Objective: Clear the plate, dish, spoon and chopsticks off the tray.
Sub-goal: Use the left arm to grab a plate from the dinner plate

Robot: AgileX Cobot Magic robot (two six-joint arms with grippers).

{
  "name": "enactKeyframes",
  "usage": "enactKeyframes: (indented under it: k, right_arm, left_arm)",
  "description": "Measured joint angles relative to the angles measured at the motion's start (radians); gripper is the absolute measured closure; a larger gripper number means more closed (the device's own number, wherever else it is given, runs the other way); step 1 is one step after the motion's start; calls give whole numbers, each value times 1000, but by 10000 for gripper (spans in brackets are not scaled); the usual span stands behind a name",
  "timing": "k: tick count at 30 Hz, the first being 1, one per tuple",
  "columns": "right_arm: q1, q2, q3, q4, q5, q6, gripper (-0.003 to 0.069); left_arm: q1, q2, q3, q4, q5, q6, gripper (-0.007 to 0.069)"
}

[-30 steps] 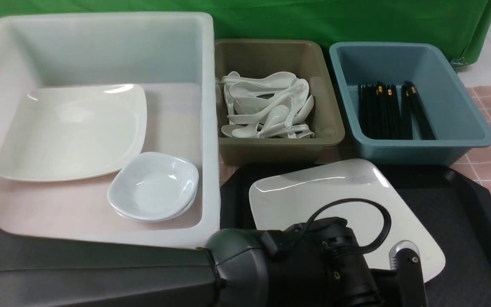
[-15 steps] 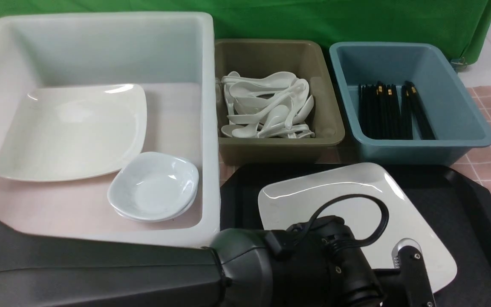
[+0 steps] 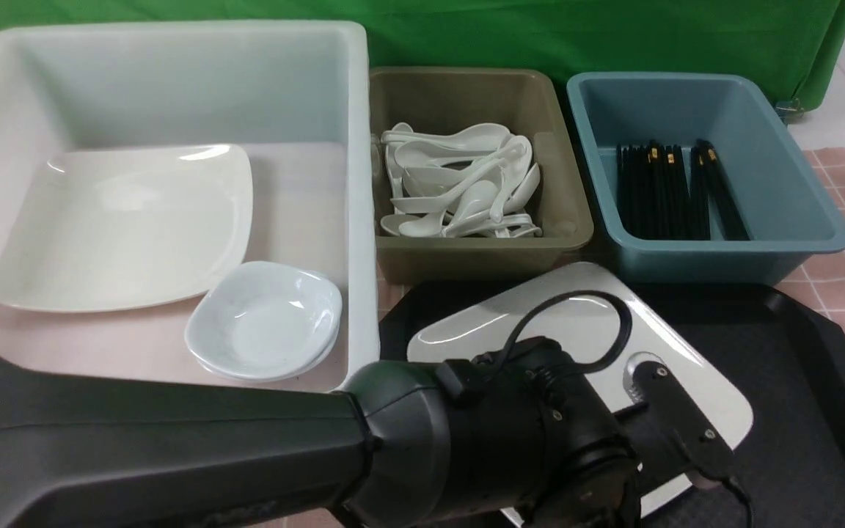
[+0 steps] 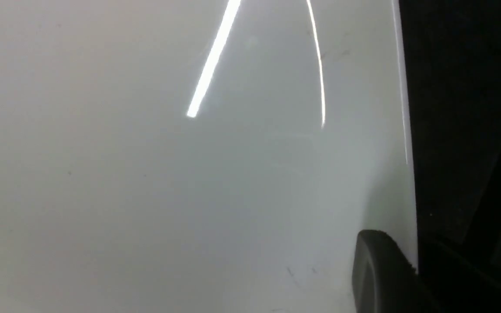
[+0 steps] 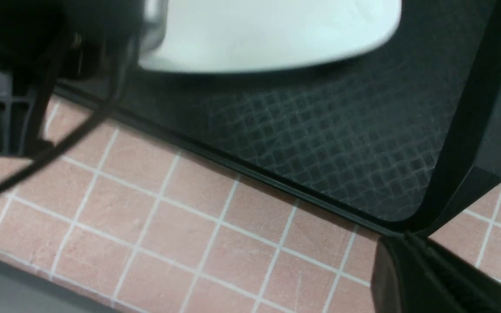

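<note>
Front cam: the left gripper [image 3: 675, 429] is clamped on the near edge of the plate [image 3: 459, 326], which sits over the left half of the tray [image 3: 796, 381]. Left wrist cam is basically all plate, with one finger [image 4: 381, 278] on its rim. Right wrist cam: the right gripper [image 5: 407, 269] is pinched closed on nothing, just off the tray's corner, over the checked cloth [image 5: 168, 226].
</note>
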Motion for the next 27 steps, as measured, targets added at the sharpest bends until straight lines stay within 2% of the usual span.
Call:
enactKeyframes:
  k: [3,6,9,13,18,20,23,27]
  right_arm:
    - [0,0,0,1,0,0,629]
    - [0,0,0,1,0,0,629]
    - [0,0,0,1,0,0,629]
    - [0,0,0,1,0,0,629]
    - [0,0,0,1,0,0,629]
    - [0,0,0,1,0,0,628]
    - [0,0,0,1,0,0,628]
    - [0,0,0,1,0,0,627]
  left_arm:
    - [7,-21,1,-47,12,-71,585]
    - [11,-69,1,-53,18,-92,556]
    - [12,-111,-1,-48,73,-93,487]
    - [12,-130,9,-54,254,-96,367]
    - [21,-133,47,-108,370,-275,288]
    - [51,-153,47,-150,366,-357,279]
    - [89,-200,47,-250,321,-387,298]
    - [105,-256,50,-371,223,-414,417]
